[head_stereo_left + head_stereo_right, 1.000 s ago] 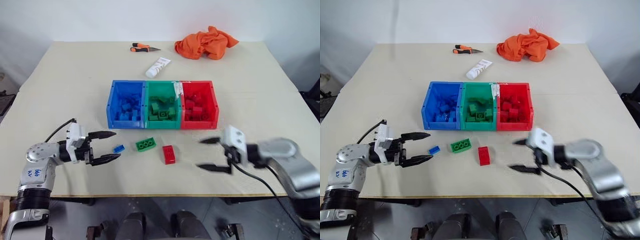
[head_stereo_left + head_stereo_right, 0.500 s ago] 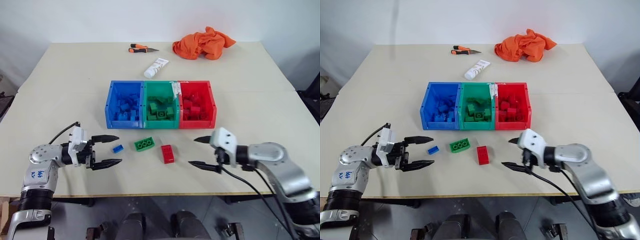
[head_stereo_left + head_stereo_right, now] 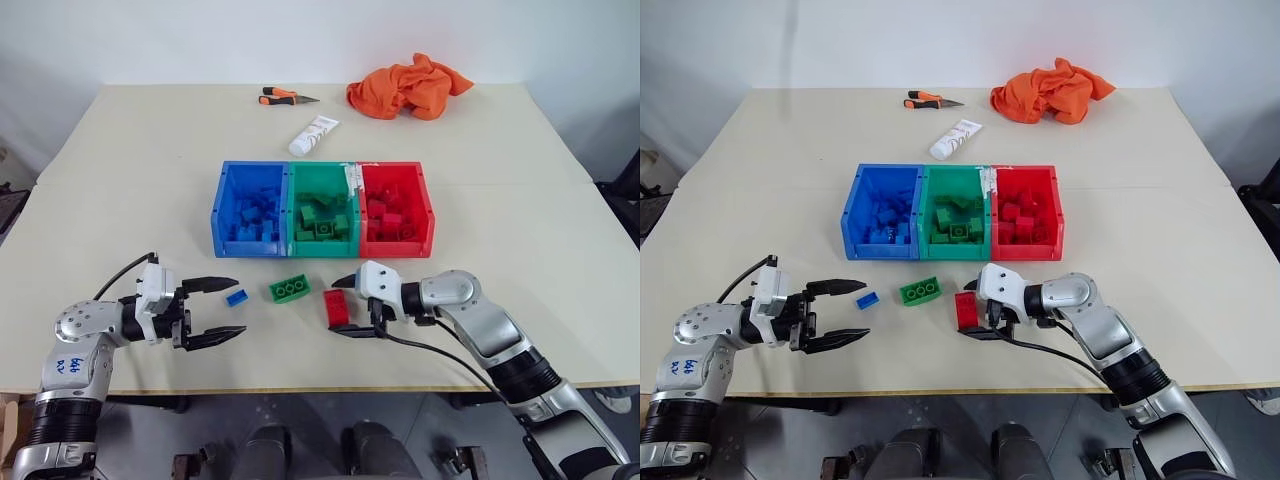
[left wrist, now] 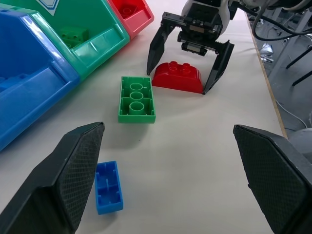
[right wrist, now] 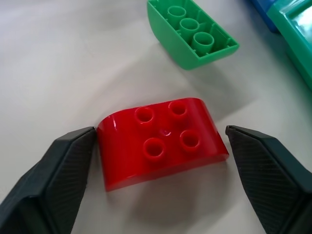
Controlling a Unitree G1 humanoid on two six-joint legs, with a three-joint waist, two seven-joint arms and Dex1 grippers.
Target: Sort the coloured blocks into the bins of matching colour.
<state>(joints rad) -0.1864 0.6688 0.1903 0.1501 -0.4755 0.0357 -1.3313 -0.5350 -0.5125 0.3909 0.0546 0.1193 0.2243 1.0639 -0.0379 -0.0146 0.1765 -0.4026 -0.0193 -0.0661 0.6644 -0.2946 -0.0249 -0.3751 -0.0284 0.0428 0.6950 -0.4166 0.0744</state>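
Here the red block point(image 3: 337, 307) is seen lying on the table point(image 3: 120, 180) in front of the bins, studs up, with the right gripper point(image 3: 345, 305) set around it; its two fingers point(image 5: 58, 175) are spread to either side of the block, one finger looking to be just at the block's end and the other standing a little apart from it, so the block is straddled and not clamped. The green block point(image 3: 289, 290) is found just beside the red one, toward the robot's left, flat on the table; the small blue block point(image 3: 236, 296) lies further left again, near the left gripper point(image 3: 220, 309). The left gripper is held level above the table with its fingers wide apart and nothing between them; the blue block is close to its upper finger but apart from it.

Behind the three loose blocks the joined bins are set in a row: the blue bin point(image 3: 222, 215) on the robot's left, the green bin point(image 3: 322, 248) in the middle, the red bin point(image 3: 429, 215) on the right; each is partly filled with blocks of its own colour. Further back on the table a white tube point(image 3: 315, 134) is laid; beyond it pliers with orange handles point(image 3: 285, 96) and a crumpled orange cloth point(image 3: 410, 86) are placed near the far edge.
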